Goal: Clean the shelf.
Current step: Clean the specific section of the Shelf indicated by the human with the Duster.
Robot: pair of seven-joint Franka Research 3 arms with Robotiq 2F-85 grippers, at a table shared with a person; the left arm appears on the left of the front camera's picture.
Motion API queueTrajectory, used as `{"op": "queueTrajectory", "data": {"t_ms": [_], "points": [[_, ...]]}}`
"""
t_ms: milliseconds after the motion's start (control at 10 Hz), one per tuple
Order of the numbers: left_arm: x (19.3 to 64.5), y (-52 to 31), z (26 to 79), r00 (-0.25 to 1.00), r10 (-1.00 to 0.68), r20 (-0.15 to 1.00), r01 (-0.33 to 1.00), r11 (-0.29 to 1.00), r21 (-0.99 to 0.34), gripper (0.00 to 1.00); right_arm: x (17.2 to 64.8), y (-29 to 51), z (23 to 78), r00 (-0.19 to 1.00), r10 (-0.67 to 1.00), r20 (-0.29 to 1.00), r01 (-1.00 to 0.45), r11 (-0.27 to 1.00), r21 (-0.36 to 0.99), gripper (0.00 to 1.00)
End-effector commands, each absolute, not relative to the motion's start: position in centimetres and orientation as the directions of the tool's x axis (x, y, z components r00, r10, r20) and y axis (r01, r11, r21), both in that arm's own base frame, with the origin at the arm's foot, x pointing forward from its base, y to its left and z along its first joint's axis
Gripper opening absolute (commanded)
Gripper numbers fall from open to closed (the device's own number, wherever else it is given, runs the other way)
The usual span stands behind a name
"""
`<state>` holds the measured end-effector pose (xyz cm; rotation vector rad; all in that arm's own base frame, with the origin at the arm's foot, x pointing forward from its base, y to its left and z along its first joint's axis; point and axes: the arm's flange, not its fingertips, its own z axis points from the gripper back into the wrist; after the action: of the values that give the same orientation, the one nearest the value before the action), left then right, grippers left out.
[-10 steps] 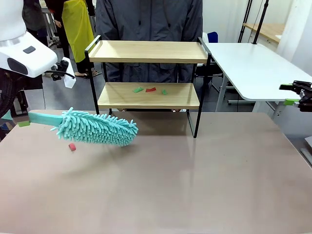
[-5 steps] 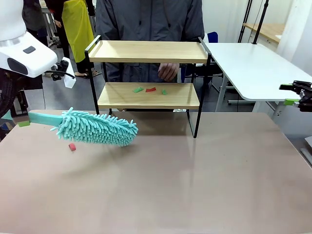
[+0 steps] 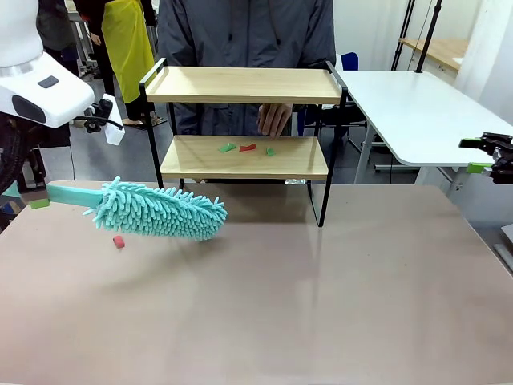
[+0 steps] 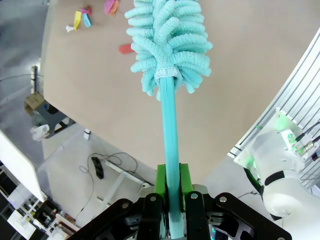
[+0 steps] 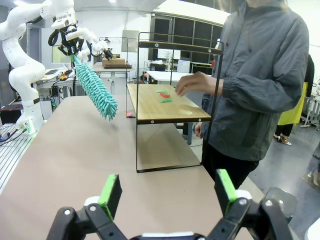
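The shelf (image 3: 240, 84) stands at the table's far side, with two wooden boards in a black frame. On its lower board (image 3: 296, 164) lie a red scrap (image 3: 248, 147) and two green scraps (image 3: 227, 147). A person's hand (image 3: 275, 118) hovers just above and behind them. My left gripper (image 4: 170, 192) is shut on the handle of a teal fluffy duster (image 3: 156, 210), held low over the table left of the shelf. My right gripper (image 5: 167, 192) is open with nothing between its fingers, off the table's right edge (image 3: 479, 155). The right wrist view shows the shelf (image 5: 165, 105) side-on.
A small red scrap (image 3: 119, 241) lies on the table under the duster head. Several coloured scraps (image 4: 85, 15) lie farther off in the left wrist view. A white table (image 3: 409, 104) stands to the right behind the shelf. The person stands close behind the shelf.
The person's hand has come in above the lower board's scraps. Both arms and the duster have stayed still.
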<state>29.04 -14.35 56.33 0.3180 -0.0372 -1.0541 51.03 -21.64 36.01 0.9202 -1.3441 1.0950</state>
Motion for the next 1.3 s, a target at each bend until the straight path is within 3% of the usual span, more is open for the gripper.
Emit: {"op": "queueTrajectory", "data": {"t_ms": [0, 1200], "points": [[28.76, -14.21, 56.51, 0.504, -0.858, -0.103, 0.846, 0.465, 0.262, 0.13, 51.08, -21.55, 36.34, -0.083, 0.076, 0.994, -0.958, 0.267, -0.100, 1.00], [28.76, -14.21, 56.51, 0.504, -0.858, -0.103, 0.846, 0.465, 0.262, 0.13, 51.08, -21.55, 36.34, -0.083, 0.076, 0.994, -0.958, 0.267, -0.100, 1.00]]}}
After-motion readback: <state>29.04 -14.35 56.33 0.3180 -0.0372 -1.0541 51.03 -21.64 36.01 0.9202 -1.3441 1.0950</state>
